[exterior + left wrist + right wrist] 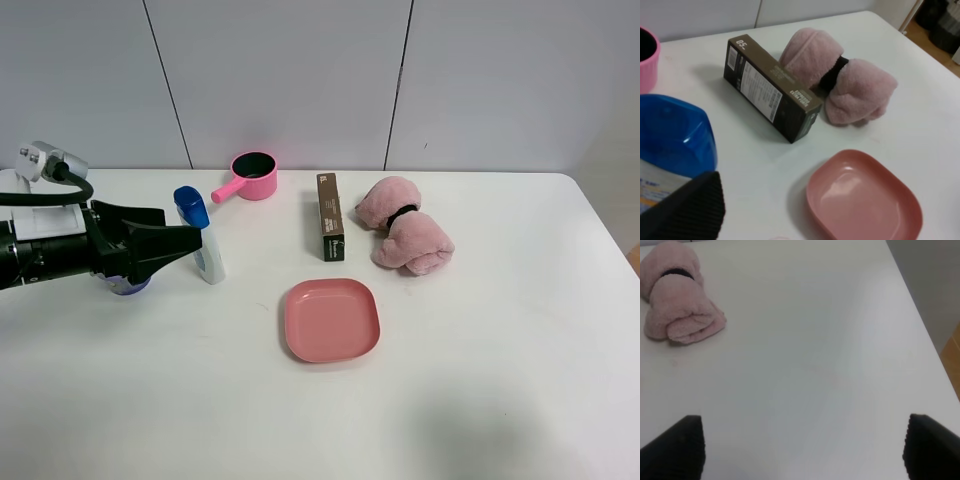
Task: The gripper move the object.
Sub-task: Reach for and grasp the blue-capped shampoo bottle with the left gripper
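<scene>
A white tabletop [480, 380] with a black robot arm reaching in from the left. The left gripper [186, 241] is level with a white bottle [211, 261] that has a blue cap [190, 206]. The bottle stands near the left side of the tabletop, leaning a little, in front of a small pink pan [252, 176]. One of the fingers [690, 210] shows in the left wrist view right beside the bottle's label and cap. Whether the fingers actually clamp the bottle or merely sit beside it cannot be told. A bit of a purple jar [130, 287] peeks out below the arm. To the right of the bottle a dark brown box [330, 217] lies flat, and beyond it lies a rolled pink towel [405, 238] with a black band. A pink plate [331, 319] sits in front of the box. The right gripper [802, 440] appears only in its own wrist view, its fingers [677, 445] spread wide apart over bare tabletop, holding nothing.
</scene>
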### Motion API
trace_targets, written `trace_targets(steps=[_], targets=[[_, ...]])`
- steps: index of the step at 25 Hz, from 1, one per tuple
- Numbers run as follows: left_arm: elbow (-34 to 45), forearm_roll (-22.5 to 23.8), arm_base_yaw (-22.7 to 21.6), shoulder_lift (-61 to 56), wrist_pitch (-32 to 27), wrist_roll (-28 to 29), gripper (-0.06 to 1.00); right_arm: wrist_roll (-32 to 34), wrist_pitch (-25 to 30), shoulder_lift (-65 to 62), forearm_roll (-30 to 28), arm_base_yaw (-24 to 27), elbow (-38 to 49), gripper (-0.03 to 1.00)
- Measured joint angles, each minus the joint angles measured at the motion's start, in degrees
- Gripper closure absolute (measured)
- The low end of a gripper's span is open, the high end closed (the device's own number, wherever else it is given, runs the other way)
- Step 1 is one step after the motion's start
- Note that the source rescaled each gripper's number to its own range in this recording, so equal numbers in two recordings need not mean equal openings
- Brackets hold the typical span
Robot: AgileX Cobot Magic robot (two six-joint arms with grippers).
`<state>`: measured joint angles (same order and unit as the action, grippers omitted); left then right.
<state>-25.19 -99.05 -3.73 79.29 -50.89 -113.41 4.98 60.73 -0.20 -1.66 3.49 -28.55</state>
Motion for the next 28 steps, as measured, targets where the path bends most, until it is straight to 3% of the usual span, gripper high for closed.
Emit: trace_targets(steps=[9, 16, 19, 22, 28], targets=[[-2.9, 0.2, 0.0, -0.7, 18.4, 1.6, -0.06, 0.0, 0.0, 0.0, 0.0, 0.0, 0.0, -0.03], [-6.7, 2.0, 0.7, -4.7, 20.0, 6.5, -0.06, 0.0, 0.0, 0.0, 0.1, 0.0, 0.0, -0.03], [-9.1, 10.6, 1.6, -6.8, 20.4, 13.1, -0.06, 0.0, 0.0, 0.0, 0.1, 0.0, 0.0, -0.03], [-12.7, 24.0, 1.6, -8.6, 21.2, 23.8, -0.06, 0.0, 0.0, 0.0, 0.1, 0.0, 0.0, -0.03], [-16.8, 51.5, 3.2, -10.9, 24.5, 58.7, -0.06, 0.0, 0.0, 0.0, 0.1, 0.0, 0.0, -0.03]])
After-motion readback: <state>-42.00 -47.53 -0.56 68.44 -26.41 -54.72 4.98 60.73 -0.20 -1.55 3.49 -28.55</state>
